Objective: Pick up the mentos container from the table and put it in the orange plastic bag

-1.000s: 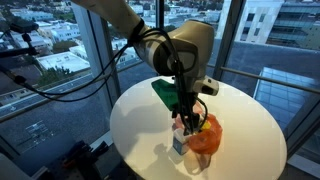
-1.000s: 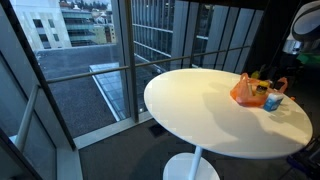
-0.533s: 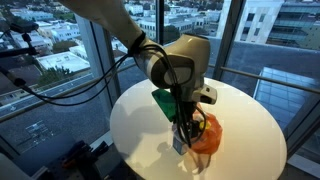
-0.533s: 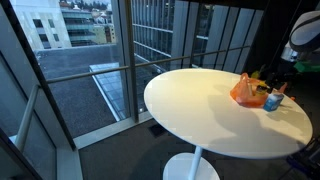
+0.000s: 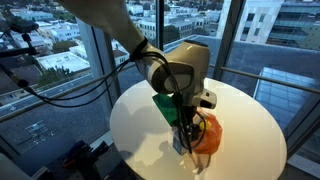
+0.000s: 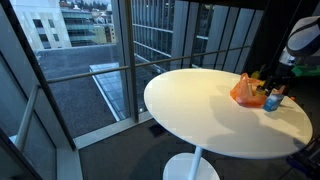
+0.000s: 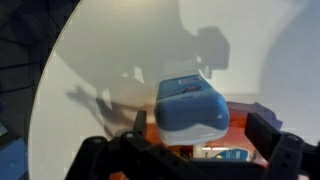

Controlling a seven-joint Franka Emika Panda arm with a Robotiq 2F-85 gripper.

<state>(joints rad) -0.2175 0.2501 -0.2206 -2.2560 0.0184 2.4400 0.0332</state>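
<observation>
The mentos container [image 5: 179,146] is a blue and white tub standing upright on the round white table [image 5: 140,135], right beside the orange plastic bag [image 5: 206,135]. My gripper [image 5: 184,128] hangs directly over the container, open. In the wrist view the container [image 7: 190,104] sits between the two dark fingers of the gripper [image 7: 185,150], with gaps on both sides, and the orange bag [image 7: 218,152] shows just behind it. In an exterior view the container [image 6: 272,100] stands next to the bag [image 6: 246,91] at the table's far side.
A green object [image 5: 163,104] is fixed to the arm near the wrist. The table edge [image 6: 190,140] drops off all round. Large windows and a railing surround the table.
The arm has come down and shifted slightly over the container. The container and the bag have not moved.
</observation>
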